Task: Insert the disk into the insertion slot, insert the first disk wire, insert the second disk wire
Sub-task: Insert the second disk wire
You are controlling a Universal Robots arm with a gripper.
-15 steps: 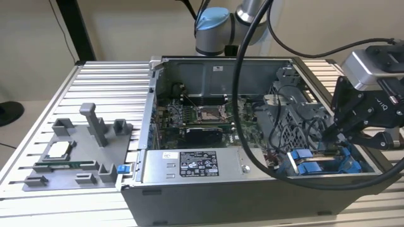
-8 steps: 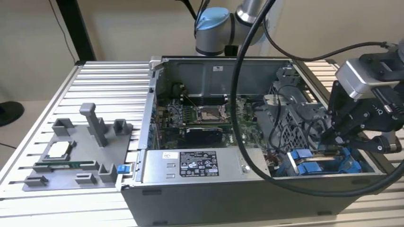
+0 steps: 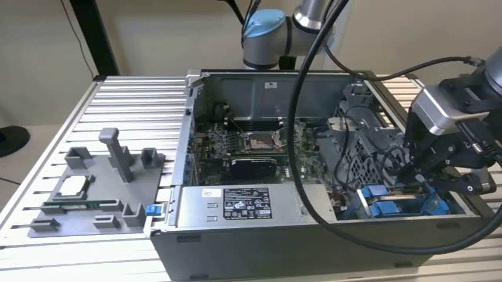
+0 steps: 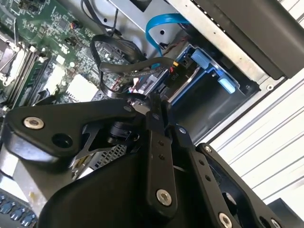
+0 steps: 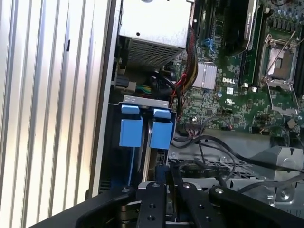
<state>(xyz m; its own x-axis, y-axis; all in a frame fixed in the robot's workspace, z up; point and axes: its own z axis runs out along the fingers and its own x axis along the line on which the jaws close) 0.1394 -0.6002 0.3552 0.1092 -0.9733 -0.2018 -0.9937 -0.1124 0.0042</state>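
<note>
The disk sits low in the insertion slot (image 3: 427,207) at the front corner of the open case, on the exterior view's right. Its blue frame tabs (image 5: 131,132) stand side by side, with more blue frame (image 4: 203,61) in the second wrist view. My gripper (image 3: 414,176) hangs just over this bay. Its fingers (image 5: 161,176) are pressed together. A looping black disk wire (image 4: 108,71) runs into my gripper's tip (image 4: 141,102). A black plug with coloured leads (image 4: 174,72) lies against the bay's end.
Behind the bay are the green motherboard (image 3: 251,144) and the grey perforated drive cage (image 5: 213,166). The labelled power-supply box (image 3: 235,205) fills the case front. A light blue flat cable (image 4: 161,23) arcs nearby. A grey fixture plate (image 3: 94,194) lies on the slatted table at the exterior view's left.
</note>
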